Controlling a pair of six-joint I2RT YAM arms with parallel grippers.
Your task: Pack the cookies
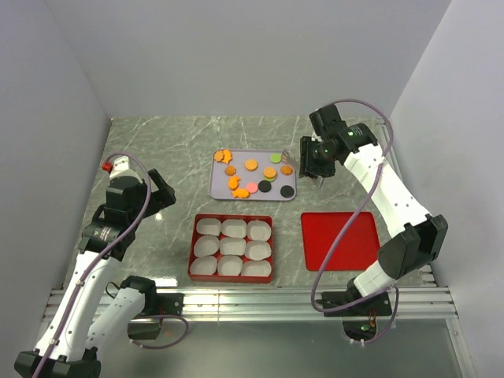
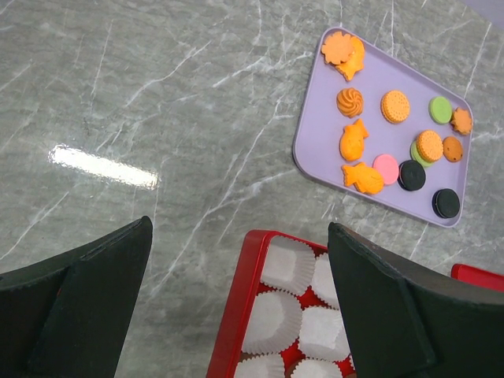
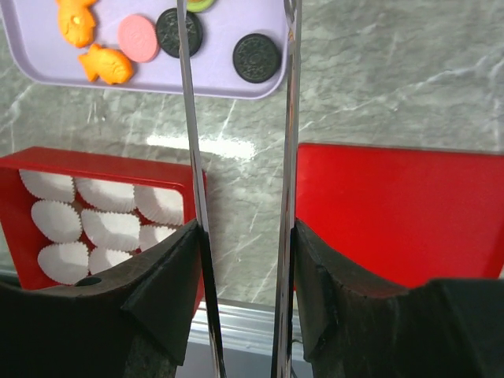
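Cookies [image 1: 251, 187] all on the lavender tray [image 1: 216, 189], none in a cup, none in a grip. Right gripper [image 3: 246, 236] clenched partway on a pair of thin metal tongs [image 3: 189, 118], one blade pressed to each side, blades parted and running toward twelve o'clock in the wrist view, tips out of sight past the top edge. Between the blades, a black sandwich cookie [image 3: 257, 57] near the tray's corner; a second black cookie [image 3: 179, 31] half behind the left blade, then a pink disc [image 3: 138, 37] and a fish-shaped orange piece [image 3: 105, 64] toward ten o'clock. Seen from above, hovers at three o'clock of the tray, tongs reaching in over its right edge; contact with any cookie impossible to tell. Farther out: red box [image 1: 194, 252] at six o'clock of the tray, nine white paper cups [image 1: 233, 246] in it, all seemingly unfilled; flat red lid [image 1: 340, 240] at three o'clock of the box. Left gripper [image 2: 240, 228] released, spread wide, holding nothing, near ten o'clock of the box. Step in hand, by the look of it: lining up for a first pick. Next move likely calls for lowering the tips astride one disc, squeezing gently so as not to flick it, lifting clear of the rim, then swinging toward seven o'clock to a cup.
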